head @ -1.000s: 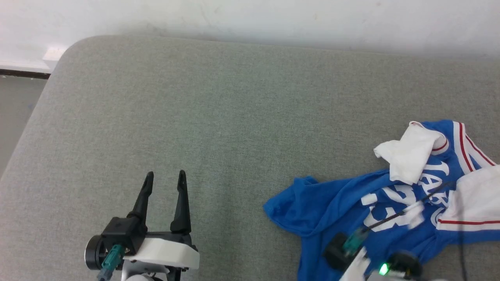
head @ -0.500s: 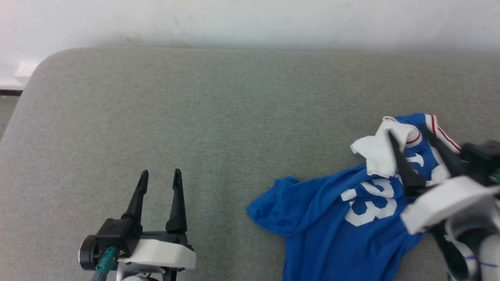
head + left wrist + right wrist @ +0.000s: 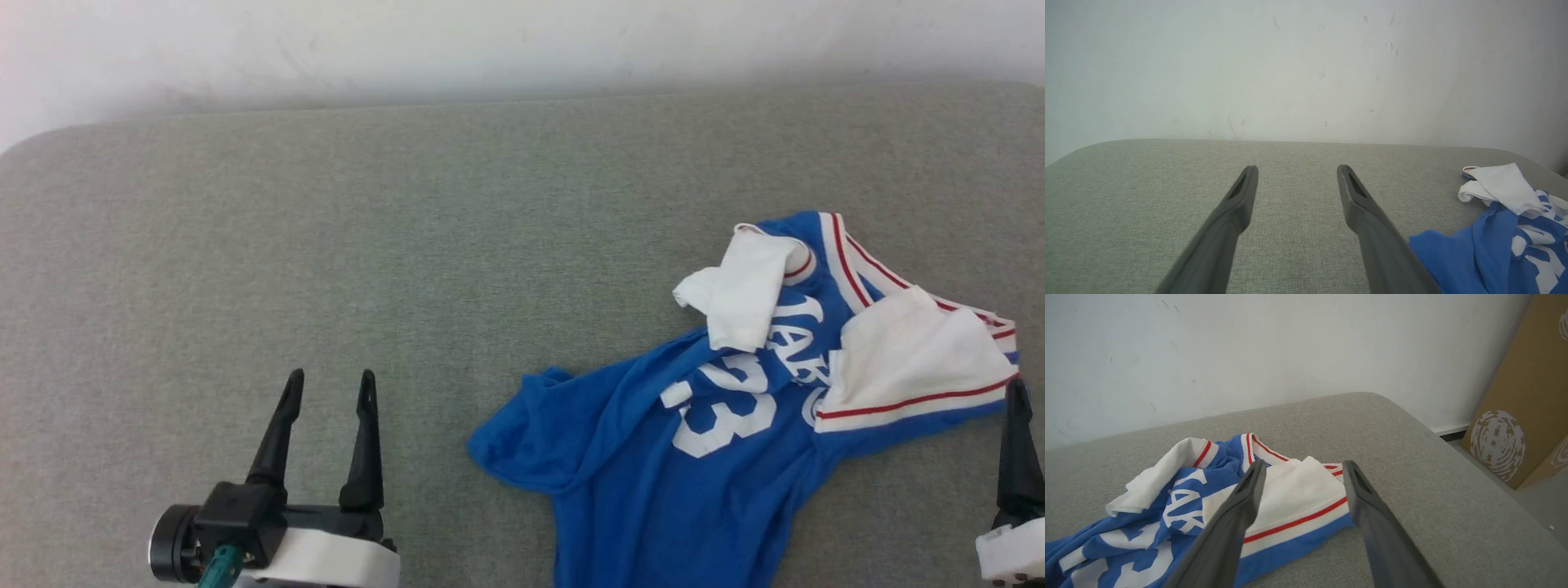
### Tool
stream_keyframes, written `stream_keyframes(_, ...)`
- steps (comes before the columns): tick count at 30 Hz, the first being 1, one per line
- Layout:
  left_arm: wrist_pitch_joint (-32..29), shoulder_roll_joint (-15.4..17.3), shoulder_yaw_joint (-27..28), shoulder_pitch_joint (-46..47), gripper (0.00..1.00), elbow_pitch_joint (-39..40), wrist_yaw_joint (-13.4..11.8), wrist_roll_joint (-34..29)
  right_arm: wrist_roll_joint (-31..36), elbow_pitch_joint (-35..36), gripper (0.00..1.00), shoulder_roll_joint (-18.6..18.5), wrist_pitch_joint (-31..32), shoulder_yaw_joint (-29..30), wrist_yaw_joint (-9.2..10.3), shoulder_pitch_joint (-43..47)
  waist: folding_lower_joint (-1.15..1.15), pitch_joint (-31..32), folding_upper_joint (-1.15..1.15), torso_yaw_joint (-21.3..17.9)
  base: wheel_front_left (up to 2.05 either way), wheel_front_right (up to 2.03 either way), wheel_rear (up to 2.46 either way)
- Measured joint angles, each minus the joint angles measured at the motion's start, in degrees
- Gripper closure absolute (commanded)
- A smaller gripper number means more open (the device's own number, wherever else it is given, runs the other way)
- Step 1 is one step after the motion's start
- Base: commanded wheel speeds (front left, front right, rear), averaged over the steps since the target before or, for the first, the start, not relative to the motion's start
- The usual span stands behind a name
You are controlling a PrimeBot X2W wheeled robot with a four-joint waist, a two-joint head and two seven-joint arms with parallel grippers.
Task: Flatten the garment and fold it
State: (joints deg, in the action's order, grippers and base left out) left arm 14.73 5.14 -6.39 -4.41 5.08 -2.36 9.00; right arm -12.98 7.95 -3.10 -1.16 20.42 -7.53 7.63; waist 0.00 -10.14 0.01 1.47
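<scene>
Flattening is the step in hand, I judge: the royal-blue jersey T-shirt with white sleeves and red-striped trim (image 3: 694, 457) lies crumpled on the right half of the grey fabric-covered surface (image 3: 326, 245), toward its near edge, with one white sleeve (image 3: 739, 294) flopped over the print. The left gripper (image 3: 331, 377) hovers wide and empty well apart from the shirt, and the right gripper (image 3: 1303, 467), also spread and holding nothing, is just beside the other sleeve; next, each probably needs to pinch a shoulder or hem corner and draw the cloth outward. A brown cardboard box (image 3: 1527, 396) stands on the floor beyond the surface's right edge, and should not obstruct.

Head looks down; low wrists, seemingly level, share garment (image 3: 637, 474).
</scene>
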Motion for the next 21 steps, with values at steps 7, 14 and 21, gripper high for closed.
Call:
stream_keyframes(7,-3.0,1.5,-5.3,4.4,0.0,-0.6,4.2,-2.8,-0.3,-1.2,0.0,0.0,-1.9,0.0,0.0,-1.6,0.0,-0.7,0.0,-1.6,0.0,0.0,0.0)
stream_keyframes(14,-21.1,4.9,-16.8,14.8,0.0,-4.2,9.3,-2.6,-1.2,-1.5,0.0,0.0,-1.7,-1.0,0.0,-3.6,0.0,-2.0,0.0,-1.1,0.0,0.0,0.0)
stream_keyframes(21,-33.4,9.7,-29.1,23.1,0.0,-9.0,9.4,-0.6,-1.8,-2.6,0.0,0.0,-1.4,-2.4,0.0,-4.2,0.01,-3.7,0.0,-0.9,0.0,0.0,0.0)
